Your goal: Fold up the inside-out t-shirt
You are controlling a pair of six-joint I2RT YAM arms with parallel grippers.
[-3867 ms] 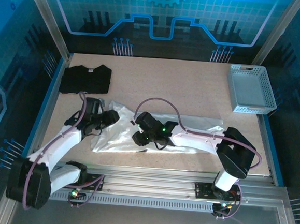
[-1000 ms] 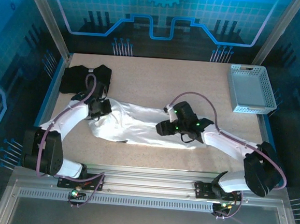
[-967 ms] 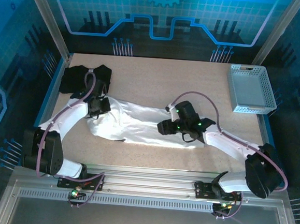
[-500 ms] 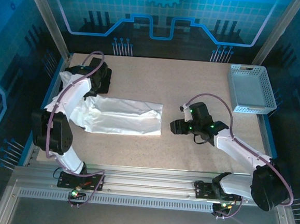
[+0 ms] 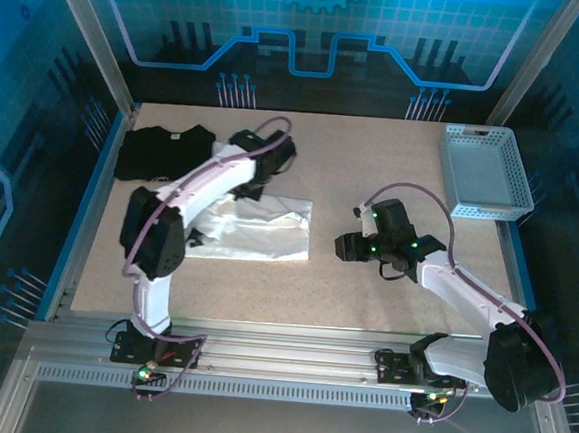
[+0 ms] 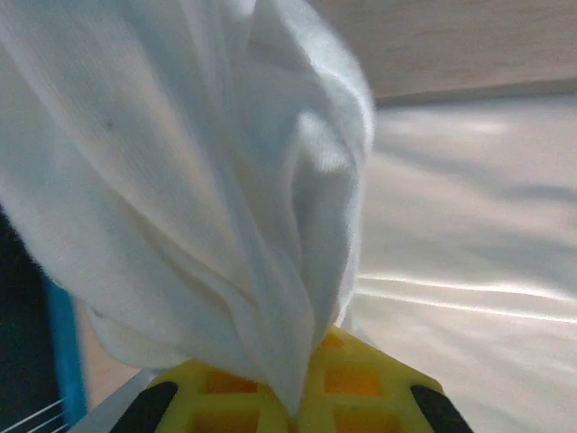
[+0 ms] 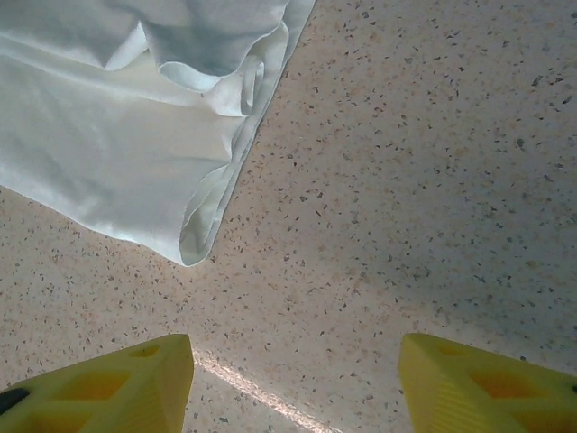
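Our left gripper [image 5: 260, 182] sits left of centre in the overhead view, at the end of an arm that rises from the lower left of the frame. It is pinching a fold of the inside-out t-shirt [image 5: 258, 232]. In the left wrist view we see this gripper [image 6: 302, 397] at the bottom edge, its yellow fingers [image 6: 361, 374] pressed together on a bunch of the t-shirt [image 6: 225, 180]. The white fabric rises in soft pleats across the left and middle of that frame, and more of it lies flat at the right.

At the far upper left of the overhead view a black t-shirt [image 5: 164, 152] lies folded on the table [image 5: 375, 153], just beside our left arm. The white t-shirt lies as a rough rectangle left of centre, its upper left part drawn up toward the gripper and its right edge fairly straight.

Right of centre, our right gripper [image 5: 350, 247] hangs over bare tabletop, well apart from the t-shirt's right edge. Its wrist view shows the gripper [image 7: 295, 361] with its fingers [image 7: 108, 383] spread wide in the lower corners and speckled tabletop between them. A hemmed corner of the t-shirt [image 7: 117, 126] lies in the upper left there.

A pale basket [image 5: 484, 172] stands at the upper right of the overhead view.
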